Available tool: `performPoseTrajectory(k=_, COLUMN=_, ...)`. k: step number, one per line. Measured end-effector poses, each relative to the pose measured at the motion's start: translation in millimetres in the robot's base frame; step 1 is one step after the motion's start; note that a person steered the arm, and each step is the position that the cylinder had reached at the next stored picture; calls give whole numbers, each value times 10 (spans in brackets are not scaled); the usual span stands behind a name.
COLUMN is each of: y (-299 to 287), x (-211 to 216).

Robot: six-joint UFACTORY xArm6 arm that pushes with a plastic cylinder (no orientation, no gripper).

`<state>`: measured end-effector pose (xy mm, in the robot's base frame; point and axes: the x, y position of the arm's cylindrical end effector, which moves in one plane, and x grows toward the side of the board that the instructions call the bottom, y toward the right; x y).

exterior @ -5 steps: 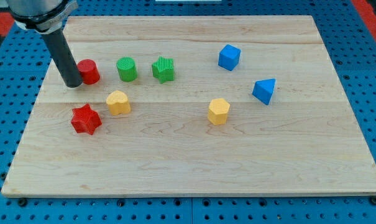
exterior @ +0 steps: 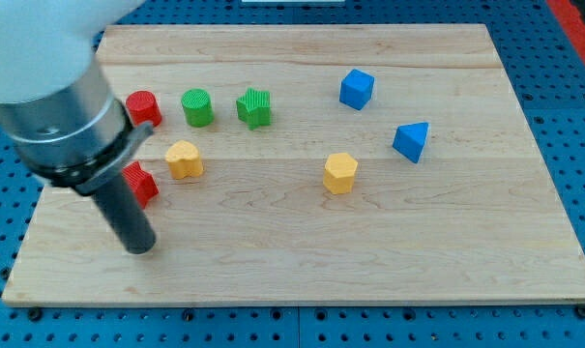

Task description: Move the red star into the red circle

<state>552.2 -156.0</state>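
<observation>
The arm carries no claw; its tip sits just below the red star, so the approach looks done. Next, it should push the star up toward the red circle.

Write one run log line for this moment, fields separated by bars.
my tip: below red star, apart | red star: partly hidden by arm | red circle: above star, apart | task: not done

Pale grey arm housing, silver collar (banded), black cylindrical rod, my tip
</observation>
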Motion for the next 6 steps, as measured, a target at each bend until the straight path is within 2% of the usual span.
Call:
performPoseTrajectory(k=3, y=-436, x=-1149)
performPoseTrajectory(k=4, y=-630, x=-1389)
performPoseTrajectory(k=5, y=-987, x=-1364)
performPoseTrajectory(k=6, y=-1067, x=-1292)
